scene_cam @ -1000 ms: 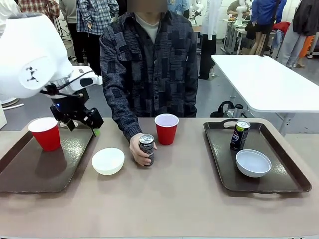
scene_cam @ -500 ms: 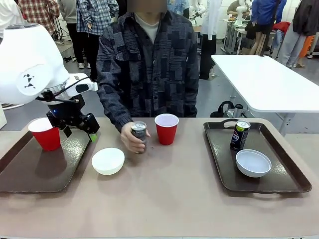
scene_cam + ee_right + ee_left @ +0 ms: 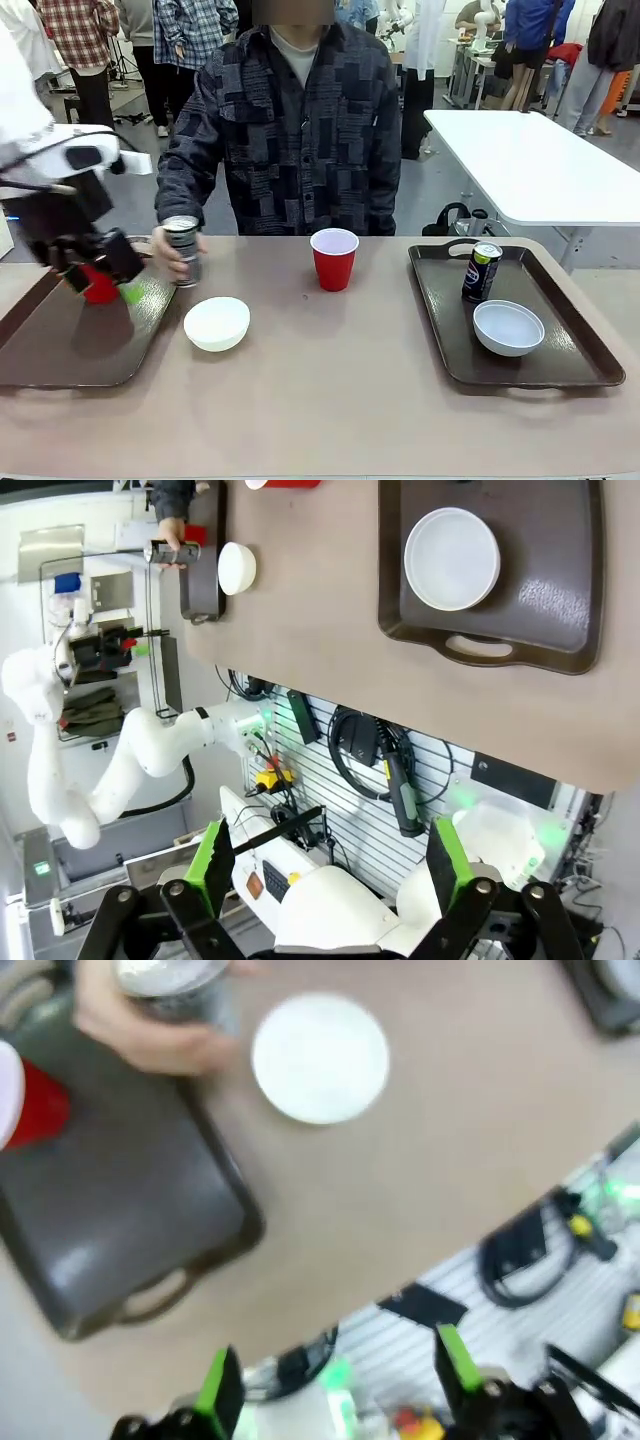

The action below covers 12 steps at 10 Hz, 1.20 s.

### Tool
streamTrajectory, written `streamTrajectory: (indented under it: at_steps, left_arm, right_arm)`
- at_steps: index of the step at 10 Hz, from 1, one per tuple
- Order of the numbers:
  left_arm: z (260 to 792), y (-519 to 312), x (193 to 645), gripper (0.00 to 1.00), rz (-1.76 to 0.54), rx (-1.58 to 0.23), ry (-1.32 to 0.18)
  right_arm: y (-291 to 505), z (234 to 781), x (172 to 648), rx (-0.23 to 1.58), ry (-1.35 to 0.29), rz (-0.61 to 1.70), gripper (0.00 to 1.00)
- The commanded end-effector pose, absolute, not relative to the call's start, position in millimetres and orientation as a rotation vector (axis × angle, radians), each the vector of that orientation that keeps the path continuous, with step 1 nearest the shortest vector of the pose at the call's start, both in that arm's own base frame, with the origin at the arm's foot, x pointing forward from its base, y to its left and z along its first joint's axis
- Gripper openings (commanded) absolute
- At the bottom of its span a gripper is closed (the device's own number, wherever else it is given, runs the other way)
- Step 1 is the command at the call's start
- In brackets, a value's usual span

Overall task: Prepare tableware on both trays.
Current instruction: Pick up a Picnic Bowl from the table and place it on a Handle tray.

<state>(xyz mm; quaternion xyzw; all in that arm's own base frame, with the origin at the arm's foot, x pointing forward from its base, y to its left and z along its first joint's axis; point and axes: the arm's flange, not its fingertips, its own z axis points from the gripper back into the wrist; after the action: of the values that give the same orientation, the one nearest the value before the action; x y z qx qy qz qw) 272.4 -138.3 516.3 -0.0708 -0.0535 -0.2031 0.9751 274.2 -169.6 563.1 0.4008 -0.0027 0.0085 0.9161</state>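
Can (image 3: 182,238) upright in hand (image 3: 160,253), long axis vertical, seemingly at tray (image 3: 60,345) edge.

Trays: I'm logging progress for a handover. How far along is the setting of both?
Done: the right tray holds a green-topped can and a white bowl; the left tray holds a red cup.
In hand: the person's hand carries the second can near the left tray's far corner.
Left: the other bowl and the other cup stand on the table between the trays.
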Motion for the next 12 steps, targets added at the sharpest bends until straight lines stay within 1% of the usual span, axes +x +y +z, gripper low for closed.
streamTrajectory:
  at_steps: [1,4,5,9,11,12]
  left_arm:
    - [511,-133,269,1.0,-0.413,-0.129,-0.109]
    - [509,-131,272,1.0,-0.387,-0.135,-0.124]
    - [518,-132,261,1.0,-0.404,-0.138,-0.1]
    - [518,-132,261,1.0,-0.404,-0.138,-0.1]
    - [508,-140,274,1.0,-0.412,-0.122,-0.119]
    - [496,-153,289,1.0,-0.42,-0.071,-0.139]
  right_arm:
    - [-168,565,275,0.838,-0.017,0.02,1.0]
    - [-168,565,275,0.838,-0.017,0.02,1.0]
    - [-168,565,275,0.838,-0.017,0.02,1.0]
    - [-168,565,275,0.838,-0.017,0.02,1.0]
    - [-168,565,275,0.838,-0.017,0.02,1.0]
    - [-169,563,274,0.822,-0.005,0.016,1.0]
